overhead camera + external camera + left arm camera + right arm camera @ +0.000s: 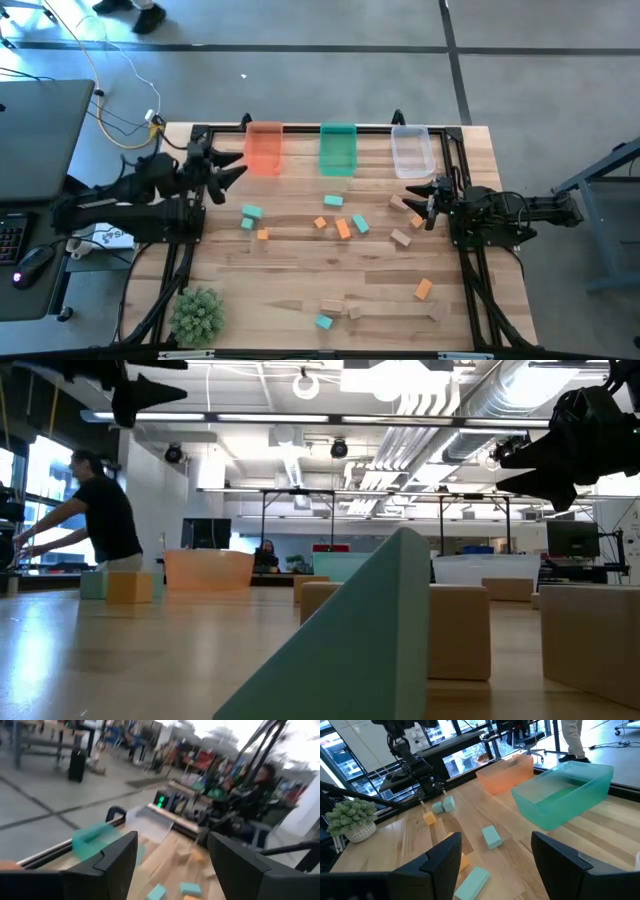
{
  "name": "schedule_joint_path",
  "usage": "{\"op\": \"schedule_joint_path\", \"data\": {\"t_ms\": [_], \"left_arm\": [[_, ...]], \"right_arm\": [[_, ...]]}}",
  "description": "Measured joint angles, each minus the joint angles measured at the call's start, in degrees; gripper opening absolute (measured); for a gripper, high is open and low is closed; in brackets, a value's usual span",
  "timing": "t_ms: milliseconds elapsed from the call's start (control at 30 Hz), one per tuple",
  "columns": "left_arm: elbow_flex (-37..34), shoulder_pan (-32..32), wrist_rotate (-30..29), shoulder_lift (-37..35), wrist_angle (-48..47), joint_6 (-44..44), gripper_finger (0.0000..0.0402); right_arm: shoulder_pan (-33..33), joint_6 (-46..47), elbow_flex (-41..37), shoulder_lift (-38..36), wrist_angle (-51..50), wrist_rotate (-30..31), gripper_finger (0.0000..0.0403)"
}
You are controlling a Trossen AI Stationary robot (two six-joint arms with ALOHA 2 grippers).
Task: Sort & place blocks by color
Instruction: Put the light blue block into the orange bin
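Note:
Small teal, orange and plain wood blocks lie flat and scattered over the wooden table [300,270]: a teal pair [249,217] at the left, an orange and teal cluster [343,226] in the middle, wood blocks [402,238] at the right, and more [340,310] by the near edge. My left gripper [238,168] [172,865] is raised and open beside the orange bin, with nothing between its fingers. My right gripper [418,203] [495,865] stands open at the right side above a wood block [405,205], touching nothing.
Three bins stand in a row along the far edge: orange [263,148], teal [338,150] and clear [412,150]. A fuzzy green plant [197,315] sits at the near left corner. One teal block [370,640] lies close to the low camera. A person [100,510] stands beyond the table.

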Motion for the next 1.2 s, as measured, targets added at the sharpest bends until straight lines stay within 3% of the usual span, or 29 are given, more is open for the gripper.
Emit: {"op": "schedule_joint_path", "data": {"t_ms": [233, 400, 1200], "left_arm": [[12.07, 0.02, 0.91, 12.02, -14.71, 3.64, 0.0229], [16.7, 0.02, 4.15, 19.33, -24.39, 7.2, 0.0229], [17.07, 0.02, 9.69, 43.78, -37.73, 15.29, 0.0229]], "right_arm": [[0.0, 0.01, 0.0, 0.0, 0.0, -0.01, 0.0227], [0.0, 0.0, 0.01, 0.0, 0.0, -0.02, 0.0227], [0.0, 0.02, 0.0, 0.0, 0.0, 0.0, 0.0227]]}}
